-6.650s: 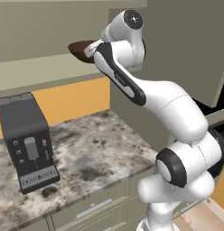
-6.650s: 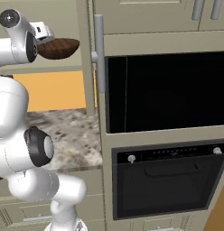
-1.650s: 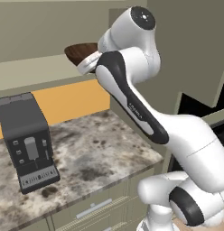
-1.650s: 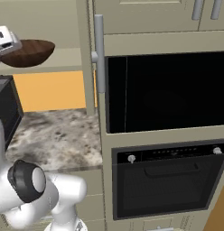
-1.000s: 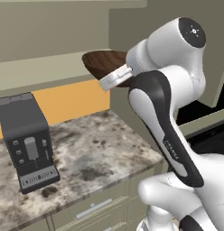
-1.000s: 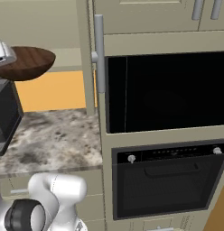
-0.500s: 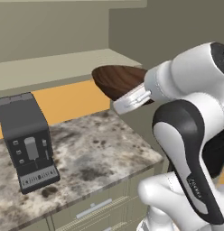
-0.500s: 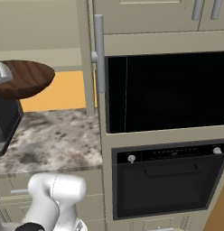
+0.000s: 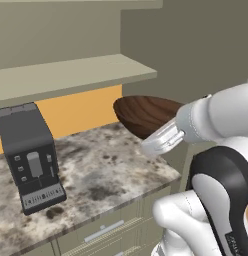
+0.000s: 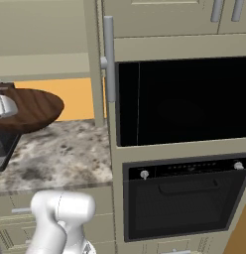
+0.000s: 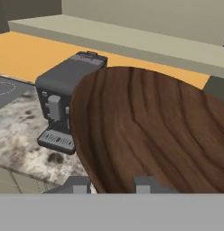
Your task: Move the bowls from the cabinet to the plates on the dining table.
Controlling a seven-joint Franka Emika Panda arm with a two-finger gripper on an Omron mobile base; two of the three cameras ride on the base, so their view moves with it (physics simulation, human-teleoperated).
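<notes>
— Kitchen counter (image 9: 116, 172) below, coffee machine (image 9: 30, 157) left: where's our wooden bowl (image 9: 148, 115)?

— Aloft, rim pinched in our claw (image 11: 111, 182), bowl stretching straight ahead of it, clear of the shelf (image 9: 71, 75).

A rendered home kitchen is shown: a speckled stone bench (image 9: 111, 175) with drawers (image 9: 103, 231) beneath, a dark coffee machine (image 9: 30, 157) set on it, a built-in black oven (image 10: 184, 198) stacked under a dark-fronted appliance (image 10: 184, 99), and beige cabinet doors (image 10: 159, 17) above.
</notes>
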